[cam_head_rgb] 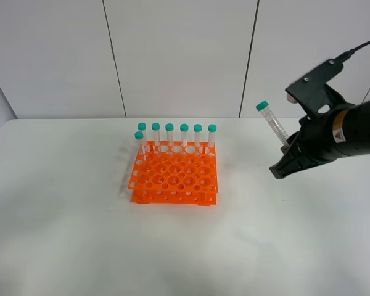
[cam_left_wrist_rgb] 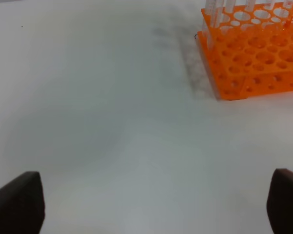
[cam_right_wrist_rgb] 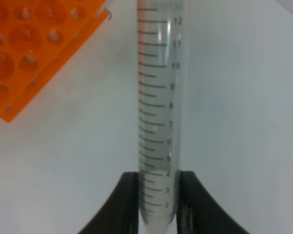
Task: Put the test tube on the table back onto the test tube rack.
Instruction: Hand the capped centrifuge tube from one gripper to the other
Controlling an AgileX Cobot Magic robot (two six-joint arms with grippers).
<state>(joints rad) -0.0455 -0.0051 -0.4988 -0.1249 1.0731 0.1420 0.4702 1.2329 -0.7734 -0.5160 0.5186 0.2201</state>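
**Position.** The right tool [cam_head_rgb: 288, 147] is clamped on the lower end of the test tube [cam_head_rgb: 274, 125]. The tube is held clear of the surface [cam_head_rgb: 80, 240], not lying on it.

**Governing relation.** The test tube rack [cam_head_rgb: 174, 176] lies to the left of the right tool and well apart from it. The tube's long axis is tilted, with the teal cap uppermost and leaning toward the rack. The right arm is the nearer. Judgement: the tube must travel left and be brought upright over a free hole.

**View differences.**
- Exterior: shows the cap, the tilt and 7 racked tubes [cam_head_rgb: 184, 135].
- Right wrist: shows the pads [cam_right_wrist_rgb: 129, 200] gripping at the lowest graduations. Only 1 rack corner appears and the cap is out of frame.
- Left wrist: shows the left tool [cam_left_wrist_rgb: 156, 204] with its jaws wide apart and nothing between them.
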